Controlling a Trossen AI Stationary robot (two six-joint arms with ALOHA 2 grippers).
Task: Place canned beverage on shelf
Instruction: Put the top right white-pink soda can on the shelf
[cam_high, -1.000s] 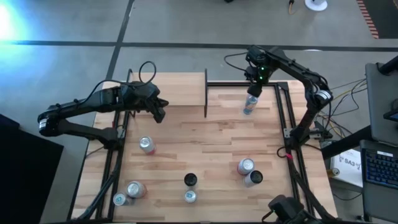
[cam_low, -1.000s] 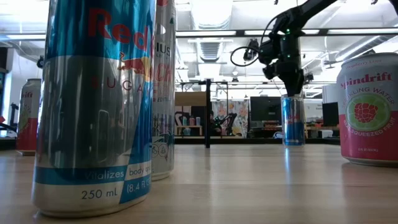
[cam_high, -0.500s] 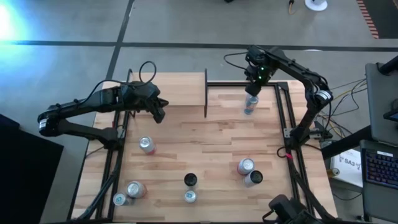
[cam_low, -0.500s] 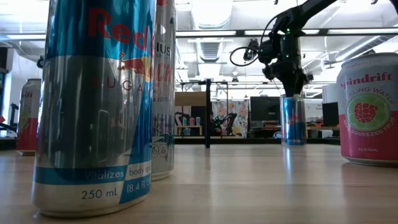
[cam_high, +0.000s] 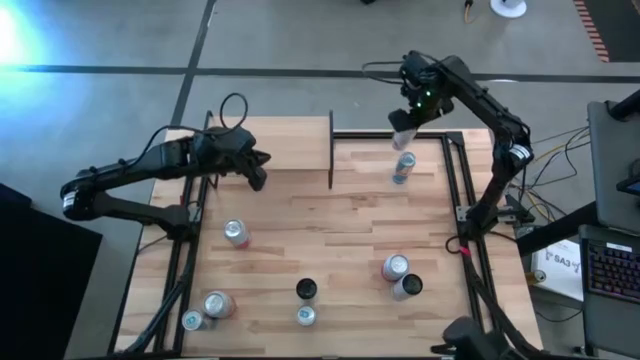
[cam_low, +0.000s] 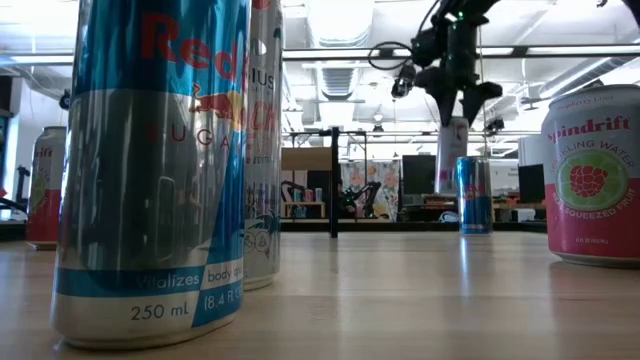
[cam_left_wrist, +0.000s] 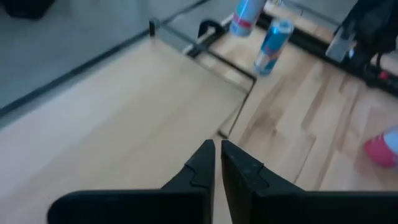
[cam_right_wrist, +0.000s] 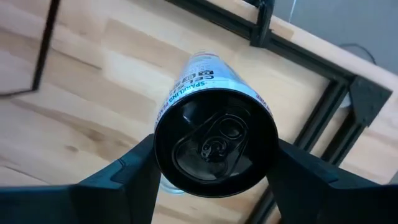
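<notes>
My right gripper (cam_high: 405, 126) is shut on a slim white can (cam_low: 452, 152) with a black top (cam_right_wrist: 214, 144), held in the air over the table's far right part. A blue can (cam_high: 403, 169) stands upright on the table just below and near it. The shelf (cam_high: 285, 140), a light-wood board between dark upright end panels, lies at the far edge left of centre. My left gripper (cam_high: 257, 178) is shut and empty at the shelf's near edge; it also shows in the left wrist view (cam_left_wrist: 217, 158). My right gripper pinches the white can between its two fingers, on opposite sides of its wall just under the top rim (cam_right_wrist: 160, 149). The fingers (cam_low: 452, 100) come from above, pointing down. The can hangs about upright below them, lifted clear of the table.
Several more cans stand across the table's near half, such as a pink one (cam_high: 235, 233) at the left and a pair (cam_high: 400, 276) at the right. A large blue and silver can (cam_low: 150, 170) stands close before the low camera. Black frame rails (cam_high: 462, 190) edge the table.
My right gripper has risen and gone a little toward the table's far edge, taking the white can up from beside the blue can. The white can now hangs clear of the table; the blue can has stayed in place.
</notes>
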